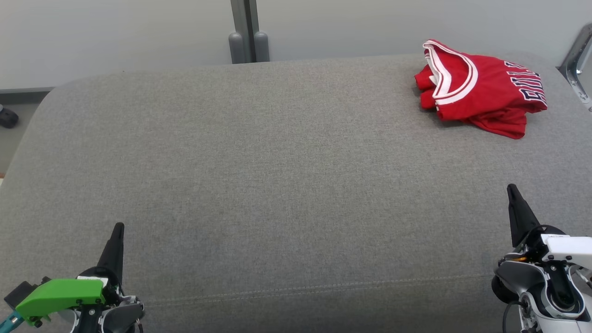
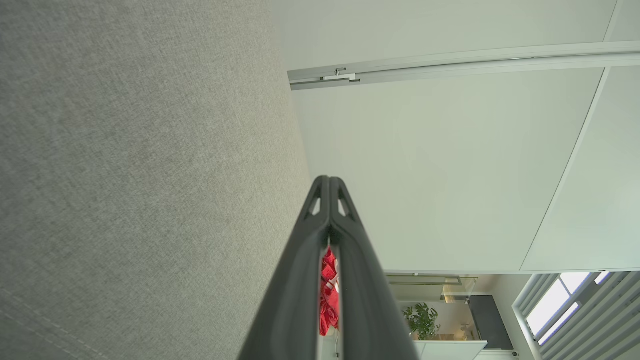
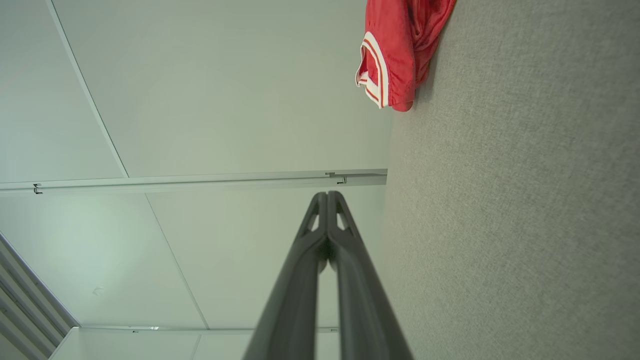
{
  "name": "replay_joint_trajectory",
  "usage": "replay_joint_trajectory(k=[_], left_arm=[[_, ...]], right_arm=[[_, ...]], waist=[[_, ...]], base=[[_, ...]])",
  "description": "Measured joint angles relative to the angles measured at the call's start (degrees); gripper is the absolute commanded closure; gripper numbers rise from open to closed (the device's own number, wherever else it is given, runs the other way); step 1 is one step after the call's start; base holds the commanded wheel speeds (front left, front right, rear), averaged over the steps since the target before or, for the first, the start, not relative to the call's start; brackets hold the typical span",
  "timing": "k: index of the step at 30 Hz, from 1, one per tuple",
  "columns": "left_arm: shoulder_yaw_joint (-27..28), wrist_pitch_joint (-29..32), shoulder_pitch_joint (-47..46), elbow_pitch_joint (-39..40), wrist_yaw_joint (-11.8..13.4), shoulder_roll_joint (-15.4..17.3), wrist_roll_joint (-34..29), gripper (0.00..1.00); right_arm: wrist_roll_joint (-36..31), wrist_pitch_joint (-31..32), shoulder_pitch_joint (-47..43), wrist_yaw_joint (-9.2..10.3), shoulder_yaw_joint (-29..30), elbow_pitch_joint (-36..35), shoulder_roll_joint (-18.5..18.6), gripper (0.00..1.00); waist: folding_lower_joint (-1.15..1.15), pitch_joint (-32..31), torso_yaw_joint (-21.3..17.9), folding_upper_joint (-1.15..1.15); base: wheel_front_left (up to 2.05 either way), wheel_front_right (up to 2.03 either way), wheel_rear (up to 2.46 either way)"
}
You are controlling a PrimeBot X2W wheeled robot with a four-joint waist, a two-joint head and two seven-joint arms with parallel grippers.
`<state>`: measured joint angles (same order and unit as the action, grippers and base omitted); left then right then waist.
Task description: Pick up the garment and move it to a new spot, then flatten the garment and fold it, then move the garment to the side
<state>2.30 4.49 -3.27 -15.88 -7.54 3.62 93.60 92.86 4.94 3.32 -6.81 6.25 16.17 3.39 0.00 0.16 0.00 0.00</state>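
A red garment [image 1: 481, 88] with white trim and dark lettering lies bunched at the far right of the grey cushioned surface [image 1: 277, 175]. The right wrist view shows the garment [image 3: 395, 50] at the top, against the grey fabric. A red sliver of the garment [image 2: 328, 292] peeks between the left fingers in the left wrist view. My left gripper [image 1: 119, 226] rests at the lower left, shut and empty. At the lower right my right gripper [image 1: 511, 187] is shut too, holding nothing, well short of the garment. Both pairs of fingertips touch in the wrist views, left gripper [image 2: 329, 179] and right gripper [image 3: 327, 194].
A pale wall with a grey vertical post [image 1: 245, 32] runs behind the surface. A metal bracket [image 1: 576, 69] stands at the far right edge. A dark object [image 1: 8, 116] sits on the floor at the left.
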Motion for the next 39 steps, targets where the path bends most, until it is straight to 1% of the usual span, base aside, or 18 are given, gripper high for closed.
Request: replay_joint_trajectory(k=[39], left_arm=[[0.14, 0.08, 0.0, 0.03, 0.0, -0.27, 0.0, 1.0]], right_arm=[[0.0, 0.16, 0.0, 0.0, 0.12, -0.05, -0.11, 1.0]], waist=[[0.0, 0.01, 0.0, 0.0]], base=[[0.0, 0.0, 0.0]])
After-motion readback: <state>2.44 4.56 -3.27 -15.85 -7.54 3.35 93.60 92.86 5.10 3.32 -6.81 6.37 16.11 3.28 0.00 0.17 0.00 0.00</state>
